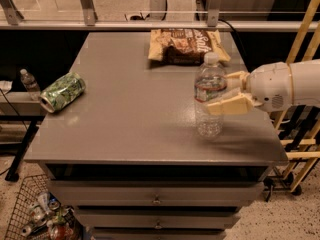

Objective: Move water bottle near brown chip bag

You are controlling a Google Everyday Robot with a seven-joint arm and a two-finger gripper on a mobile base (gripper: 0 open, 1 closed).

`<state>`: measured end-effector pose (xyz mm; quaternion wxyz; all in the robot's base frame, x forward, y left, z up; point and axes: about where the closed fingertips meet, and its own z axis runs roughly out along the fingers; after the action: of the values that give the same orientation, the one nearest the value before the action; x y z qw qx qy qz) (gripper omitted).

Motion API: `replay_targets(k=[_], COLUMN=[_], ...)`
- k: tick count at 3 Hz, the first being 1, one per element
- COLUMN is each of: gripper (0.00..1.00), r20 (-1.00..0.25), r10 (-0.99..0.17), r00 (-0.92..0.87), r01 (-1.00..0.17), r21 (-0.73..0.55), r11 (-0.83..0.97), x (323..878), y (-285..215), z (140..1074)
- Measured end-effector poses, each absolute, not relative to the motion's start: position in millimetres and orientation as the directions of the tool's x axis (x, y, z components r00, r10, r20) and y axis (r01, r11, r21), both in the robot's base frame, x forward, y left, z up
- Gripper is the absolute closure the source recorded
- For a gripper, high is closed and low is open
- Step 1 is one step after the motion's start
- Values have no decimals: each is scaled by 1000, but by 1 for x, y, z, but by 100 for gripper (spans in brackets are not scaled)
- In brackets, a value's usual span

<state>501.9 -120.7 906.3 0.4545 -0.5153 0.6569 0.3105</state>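
The water bottle (210, 95) is a tall clear bottle with a white cap and a red and white label band. It stands upright at the right side of the grey table (125, 114). My gripper (224, 92) comes in from the right and is shut on the bottle at its label, one tan finger (227, 106) in front and one behind. The brown chip bag (186, 46) lies flat at the table's back edge, a little behind and left of the bottle, with a gap between them.
A green patterned drink can (62, 92) lies on its side at the table's left edge. A small clear bottle (29, 82) stands off the table at far left. A wire basket (35, 211) of items sits on the floor at lower left. Yellow rails (300, 39) stand at right.
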Motion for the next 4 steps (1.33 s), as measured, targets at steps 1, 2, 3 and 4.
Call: replay_targets(k=[1,2,3,4], gripper=[100,100,100,100], r20=[-915,-915,-934,-952], r10=[-391,-392,-348,-302], r00=[-102,-99,-78,-48], r01=[-952,-953,-926,-865], r21=[-23,-26,-61,-111], r11=[304,302,372,489], x=[503,503,518,555], y=[-127,-126,-133,-157], z=[904,904,912,931])
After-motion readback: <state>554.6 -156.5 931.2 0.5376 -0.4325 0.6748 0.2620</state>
